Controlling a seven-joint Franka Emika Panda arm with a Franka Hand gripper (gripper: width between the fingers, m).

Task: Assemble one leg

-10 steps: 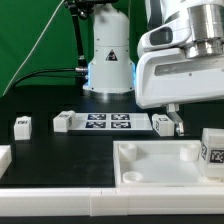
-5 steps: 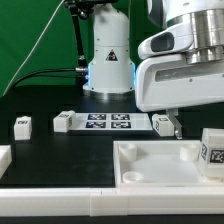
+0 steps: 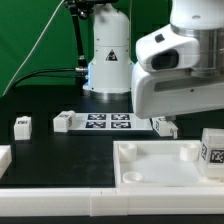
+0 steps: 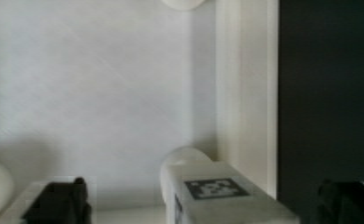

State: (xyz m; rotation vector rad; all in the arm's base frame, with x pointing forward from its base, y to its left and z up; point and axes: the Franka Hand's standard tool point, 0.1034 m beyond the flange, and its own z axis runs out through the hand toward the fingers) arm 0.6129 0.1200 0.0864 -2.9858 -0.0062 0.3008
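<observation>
Gripper is wide open in the wrist view, dark fingers spread far apart with nothing held. The leg sits right between them. It rests on the white panel, close to the panel's edge, with the black table just beyond.

If this is the grab, I'd drop straight down and keep the leg centred, so both pads meet its flat sides together. Go low enough for a solid hold, but don't scrape the panel or nudge the block sideways.

The leg itself is a small chunky white block, flat on top, with a black-and-white square tag facing the wrist camera. In the exterior view, lookalike blocks sit beside the marker board.
</observation>
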